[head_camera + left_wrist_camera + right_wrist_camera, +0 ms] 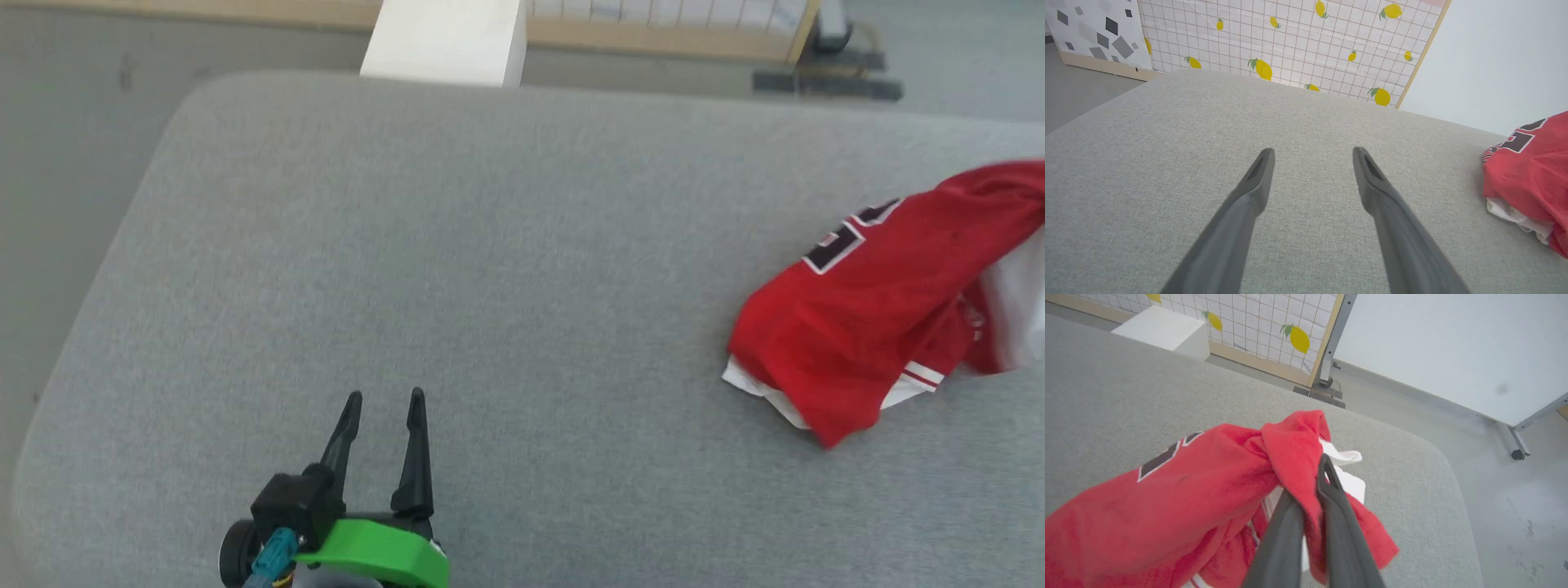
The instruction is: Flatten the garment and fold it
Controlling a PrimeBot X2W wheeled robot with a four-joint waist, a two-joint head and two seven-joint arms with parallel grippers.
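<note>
So the red jersey (pixel 882 302) is bunched up in a crumpled heap at the right edge of the grey padded surface (pixel 490 245), part of its black white-outlined number (pixel 841 237) facing up and bits of white sleeve and striped trim poking out underneath. The right gripper (pixel 1310 482) is clamped on a fold of the red fabric, which is pulled up into a little peak around its fingers. The left gripper (pixel 385 398) sits well apart from the shirt over bare grey fabric, fingers spread with nothing between them. Past the far edge there's a white box (pixel 445 37) and a lemon-print grid panel (pixel 1290 41).
</note>
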